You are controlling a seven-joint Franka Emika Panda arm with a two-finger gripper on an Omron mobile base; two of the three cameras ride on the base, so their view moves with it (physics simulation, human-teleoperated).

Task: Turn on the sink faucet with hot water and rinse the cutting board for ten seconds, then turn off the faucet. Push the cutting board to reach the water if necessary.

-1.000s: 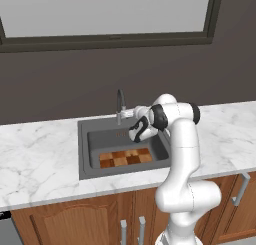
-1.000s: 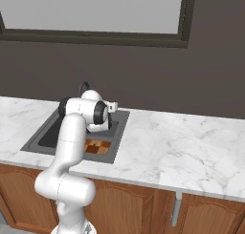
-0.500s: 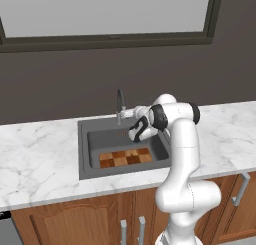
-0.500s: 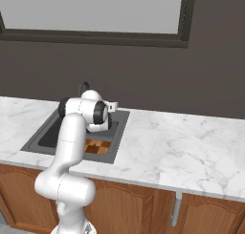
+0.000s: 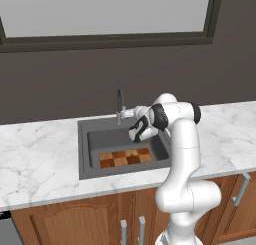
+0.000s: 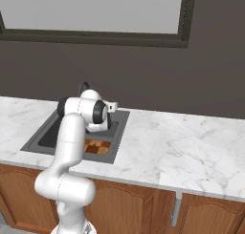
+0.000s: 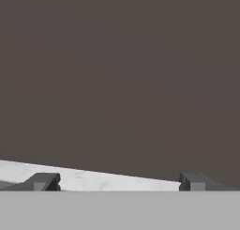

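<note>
The dark grey sink (image 5: 85, 154) (image 6: 36, 141) is set into the white marble counter. The checkered wooden cutting board (image 5: 125, 158) (image 6: 97, 146) lies flat on the basin floor, towards its front. The slim dark faucet (image 5: 120, 105) (image 6: 85, 87) stands at the sink's back rim. My gripper (image 5: 130, 112) (image 7: 119, 182) is just right of the faucet's base and faces the back wall. It is open, its fingertips (image 7: 44, 181) are wide apart, and nothing is between them. The water is out of view.
A dark wall (image 7: 122, 74) rises behind the counter, with a window (image 5: 105, 11) above. White marble counter (image 5: 35, 154) (image 6: 182, 147) extends on both sides of the sink. Wooden cabinet doors (image 5: 75, 224) run below.
</note>
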